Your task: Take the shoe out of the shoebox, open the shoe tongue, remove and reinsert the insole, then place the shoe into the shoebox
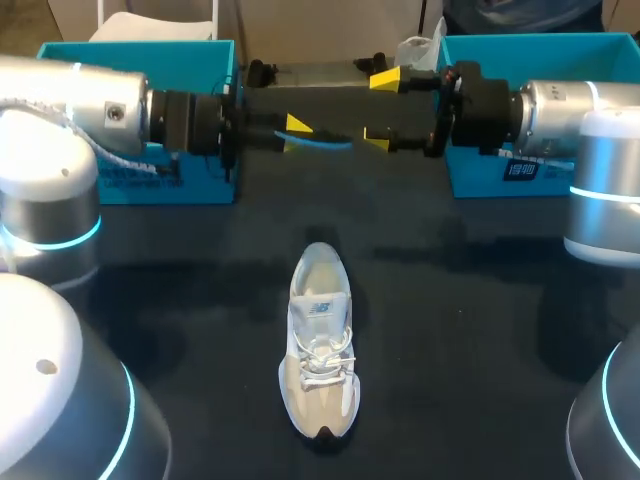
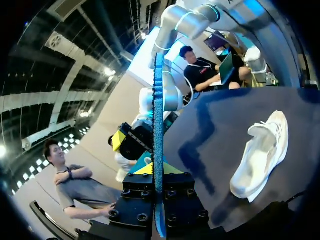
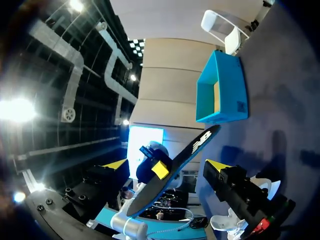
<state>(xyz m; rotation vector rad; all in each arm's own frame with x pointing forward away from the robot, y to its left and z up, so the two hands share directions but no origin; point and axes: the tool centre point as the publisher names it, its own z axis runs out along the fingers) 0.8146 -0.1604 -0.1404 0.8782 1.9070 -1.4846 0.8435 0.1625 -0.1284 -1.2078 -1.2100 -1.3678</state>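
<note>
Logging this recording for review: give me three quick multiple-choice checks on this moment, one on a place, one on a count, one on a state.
1. Where is the shoe?
A. Inside a teal box
B. On the table, outside both boxes
C. Held in the right jaws

2. How many teal boxes stand at the table's far side?
A. Two
B. One
C. Four

3. What is the state of the insole?
A. Tucked inside the shoe
B. Lying flat on the table
C. Held up in the left jaws

Answers:
1 B: the shoe lies on the dark table, nearer the camera than both boxes.
2 A: one teal box is behind the left arm, another behind the right.
3 C: the blue insole is clamped edge-on in the left jaws, while the right jaws stand open near its tip.
</note>
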